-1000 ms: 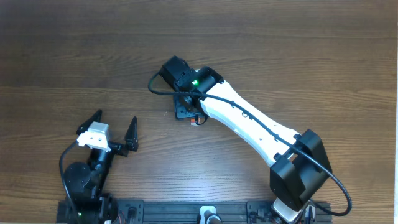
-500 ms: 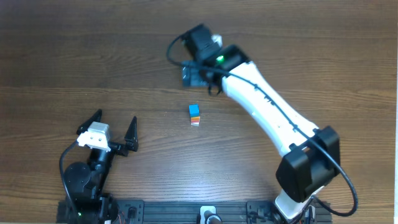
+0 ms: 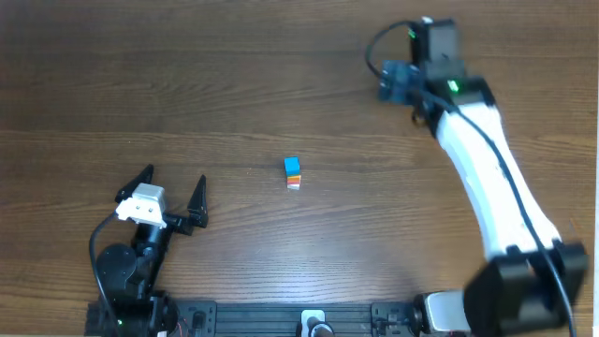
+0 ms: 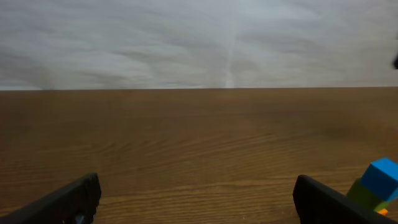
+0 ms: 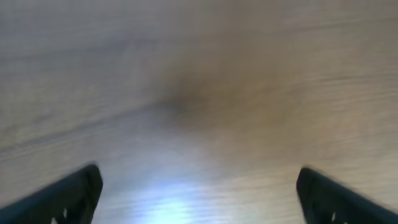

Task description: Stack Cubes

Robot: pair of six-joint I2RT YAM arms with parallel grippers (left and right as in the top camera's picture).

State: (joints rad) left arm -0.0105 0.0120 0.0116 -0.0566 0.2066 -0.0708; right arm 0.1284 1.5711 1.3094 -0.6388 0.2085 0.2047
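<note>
On the dark brown wooden surface (image 3: 112, 75), the left claw (image 3: 172, 180) sits low by its base, spread wide and empty, the small stack of coloured cubes (image 3: 293, 173), blue on top, stands mid-surface well apart from both arms, and the right claw (image 5: 199, 186) hovers at the far right, wide open, holding nothing.

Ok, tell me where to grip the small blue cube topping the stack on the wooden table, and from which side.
Take the small blue cube by two opposite side faces, coming straight down from above. It tops a narrow upright stack of coloured cubes, so a sideways approach would probably topple it.
</note>
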